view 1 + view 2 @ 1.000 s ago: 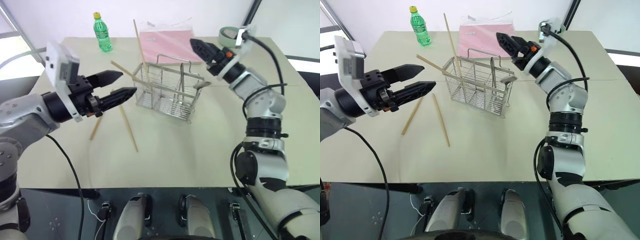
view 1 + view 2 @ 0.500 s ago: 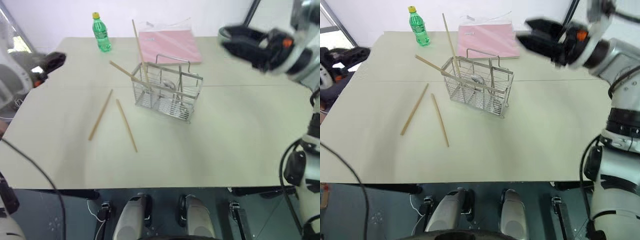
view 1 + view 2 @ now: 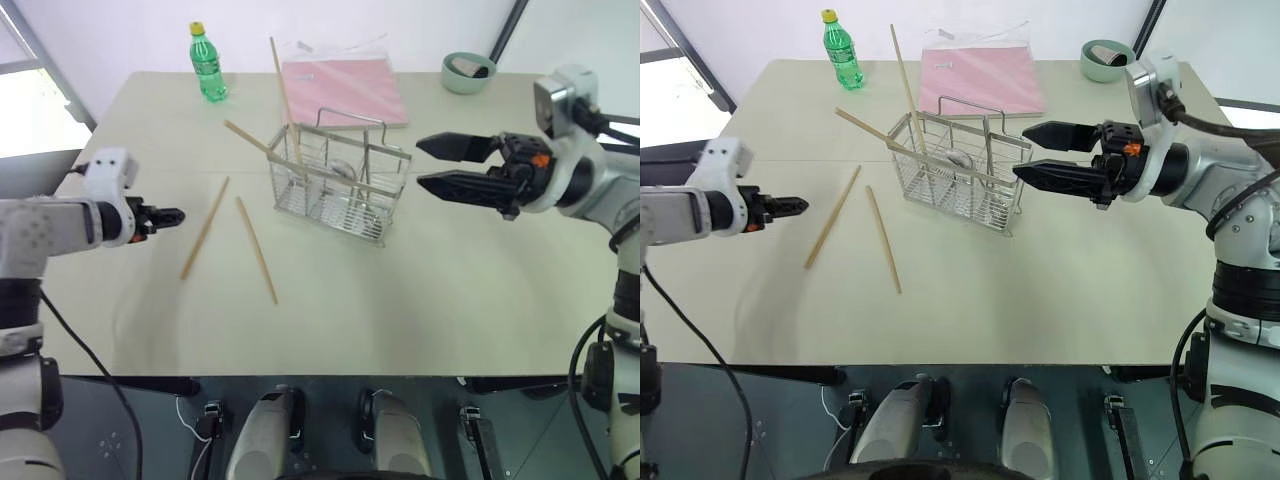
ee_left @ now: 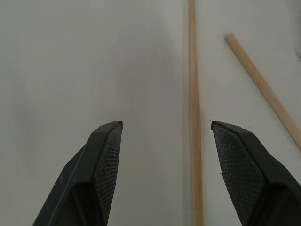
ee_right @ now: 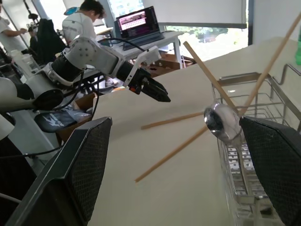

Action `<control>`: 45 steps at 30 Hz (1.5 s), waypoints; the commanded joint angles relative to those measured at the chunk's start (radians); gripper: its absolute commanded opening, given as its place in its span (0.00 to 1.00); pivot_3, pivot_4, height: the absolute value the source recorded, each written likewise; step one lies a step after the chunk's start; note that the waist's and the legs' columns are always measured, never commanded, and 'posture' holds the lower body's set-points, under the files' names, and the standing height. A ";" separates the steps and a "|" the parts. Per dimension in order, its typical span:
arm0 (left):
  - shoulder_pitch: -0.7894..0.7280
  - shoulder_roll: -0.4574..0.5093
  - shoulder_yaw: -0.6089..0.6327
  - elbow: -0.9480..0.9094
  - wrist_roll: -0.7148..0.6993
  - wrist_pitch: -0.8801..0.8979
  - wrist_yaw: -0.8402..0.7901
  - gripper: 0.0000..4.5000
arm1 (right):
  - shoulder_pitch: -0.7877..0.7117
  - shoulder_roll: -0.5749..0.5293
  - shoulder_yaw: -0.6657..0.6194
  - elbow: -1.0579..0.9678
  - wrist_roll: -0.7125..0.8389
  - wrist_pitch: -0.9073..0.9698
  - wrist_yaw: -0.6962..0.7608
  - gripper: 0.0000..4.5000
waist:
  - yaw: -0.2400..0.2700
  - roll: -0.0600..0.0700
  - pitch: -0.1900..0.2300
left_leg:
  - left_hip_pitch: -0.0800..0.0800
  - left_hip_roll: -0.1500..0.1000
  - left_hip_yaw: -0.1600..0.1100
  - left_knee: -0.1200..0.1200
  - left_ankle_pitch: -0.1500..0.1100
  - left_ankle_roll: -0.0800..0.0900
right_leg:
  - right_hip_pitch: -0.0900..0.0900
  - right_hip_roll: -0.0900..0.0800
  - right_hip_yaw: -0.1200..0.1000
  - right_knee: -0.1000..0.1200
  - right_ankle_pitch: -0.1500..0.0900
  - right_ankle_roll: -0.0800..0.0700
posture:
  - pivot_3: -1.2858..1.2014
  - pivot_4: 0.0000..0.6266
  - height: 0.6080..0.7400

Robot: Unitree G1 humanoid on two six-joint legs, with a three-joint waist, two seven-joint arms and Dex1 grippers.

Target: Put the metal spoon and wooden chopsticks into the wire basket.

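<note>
Silver arms, black textured fingers point(image 4: 107, 155)

Shiny metal spoon point(image 3: 958, 159) in a bright wire basket point(image 3: 962, 178); matt wooden chopsticks point(image 3: 881, 238) on the smooth table point(image 3: 1060, 280).

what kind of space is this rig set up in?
Looks like an office or lab work area, not a kitchen: a plain table, a laptop open on a desk behind it, and seated people in the background.

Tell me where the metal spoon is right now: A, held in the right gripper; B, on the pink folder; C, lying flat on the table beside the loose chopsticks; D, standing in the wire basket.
D: the metal spoon stands bowl-up inside the wire basket, clear of both grippers.
</note>
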 commanded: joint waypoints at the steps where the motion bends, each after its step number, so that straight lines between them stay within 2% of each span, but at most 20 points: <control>1: -0.109 -0.025 -0.057 0.103 0.123 -0.107 -0.092 0.71 | 0.026 0.002 -0.058 -0.080 0.049 -0.001 -0.041 0.99 | 0.002 0.000 0.000 | 0.000 0.000 0.000 0.000 0.000 0.000 | 0.000 0.000 0.000 0.000 0.000 0.000 | 0.52 0.24 0.59; 7: -0.272 -0.134 -0.183 0.403 0.329 -0.260 -0.230 0.71 | 0.119 0.005 -0.113 -0.161 0.105 0.012 -0.123 0.99 | 0.000 -0.001 0.000 | 0.001 0.000 0.001 0.000 0.000 0.001 | 0.001 -0.001 0.000 0.000 0.000 0.000 | 0.52 0.24 0.59; 12: -0.370 -0.227 -0.238 0.672 0.475 -0.394 -0.322 0.71 | 0.167 -0.010 -0.146 -0.195 0.139 0.016 -0.159 0.99 | -0.002 -0.002 0.000 | 0.001 0.000 0.001 0.000 0.000 0.002 | 0.001 -0.001 -0.001 0.000 0.000 0.000 | 0.52 0.24 0.59; 18: -0.408 -0.292 -0.273 0.840 0.624 -0.526 -0.391 0.71 | 0.189 -0.028 -0.152 -0.213 0.155 0.012 -0.180 0.99 | 0.000 -0.002 0.000 | 0.001 0.000 0.001 0.000 -0.002 0.007 | 0.002 -0.002 -0.001 0.000 0.001 0.000 | 0.52 0.24 0.59; 21: -0.417 -0.304 -0.245 0.883 0.654 -0.564 -0.391 0.51 | 0.201 -0.041 -0.153 -0.223 0.163 0.014 -0.175 1.00 | 0.002 -0.002 0.000 | 0.002 0.000 0.000 0.000 -0.002 0.008 | 0.003 -0.003 -0.002 0.000 0.001 0.000 | 0.52 0.24 0.59; 25: -0.428 -0.309 -0.210 0.917 0.683 -0.589 -0.387 0.07 | 0.201 -0.052 -0.148 -0.218 0.167 0.010 -0.177 1.00 | 0.001 -0.003 0.000 | 0.002 0.000 0.000 0.000 -0.003 0.009 | 0.003 -0.003 -0.003 0.000 0.001 0.000 | 0.52 0.24 0.59; 27: -0.429 -0.305 -0.189 0.928 0.692 -0.599 -0.371 0.03 | 0.196 -0.054 -0.144 -0.212 0.165 0.008 -0.175 1.00 | 0.001 -0.003 -0.001 | 0.002 0.000 0.000 0.000 -0.002 0.009 | 0.004 -0.003 -0.003 0.000 0.001 0.000 | 0.52 0.24 0.59; 32: -0.426 -0.286 -0.104 0.929 0.689 -0.685 -0.275 0.03 | 0.178 -0.051 -0.128 -0.195 0.158 0.007 -0.173 1.00 | -0.002 -0.003 0.000 | 0.002 0.000 -0.001 0.001 -0.002 0.009 | 0.004 -0.003 -0.003 0.000 0.001 0.000 | 0.52 0.24 0.59; 34: -0.458 -0.279 0.043 0.909 0.606 -0.836 -0.140 0.03 | 0.168 -0.047 -0.118 -0.184 0.153 0.005 -0.172 1.00 | -0.003 -0.005 0.001 | 0.002 0.000 -0.001 0.001 -0.002 0.010 | 0.003 -0.003 -0.003 0.000 0.001 0.000 | 0.52 0.24 0.59; 37: -0.507 -0.289 0.202 0.870 0.516 -0.995 -0.049 0.03 | 0.161 -0.045 -0.110 -0.172 0.150 0.003 -0.170 1.00 | -0.003 -0.009 0.002 | -0.001 0.000 -0.002 0.001 -0.001 0.009 | 0.001 -0.004 -0.003 0.000 0.001 -0.001 | 0.52 0.24 0.59; 39: -0.584 -0.324 0.322 0.828 0.407 -1.048 -0.034 0.03 | 0.156 -0.040 -0.102 -0.164 0.147 0.002 -0.171 1.00 | 0.002 -0.010 0.002 | -0.001 0.000 -0.002 0.001 0.001 0.005 | 0.002 -0.004 -0.003 0.000 0.001 0.000 | 0.52 0.24 0.59; 41: -0.644 -0.359 0.384 0.805 0.342 -1.055 -0.048 0.03 | 0.151 -0.036 -0.096 -0.159 0.146 0.002 -0.173 1.00 | 0.010 -0.011 0.002 | -0.004 0.000 -0.003 0.005 0.000 0.004 | 0.001 -0.004 -0.006 -0.001 0.001 0.000 | 0.52 0.24 0.59; 45: -0.749 -0.438 0.419 0.733 0.262 -1.005 -0.091 0.03 | 0.141 -0.034 -0.087 -0.156 0.148 0.003 -0.180 1.00 | 0.024 -0.011 0.002 | -0.008 -0.001 -0.002 0.012 -0.002 0.008 | 0.002 -0.004 -0.007 -0.001 0.004 0.004 | 0.52 0.24 0.59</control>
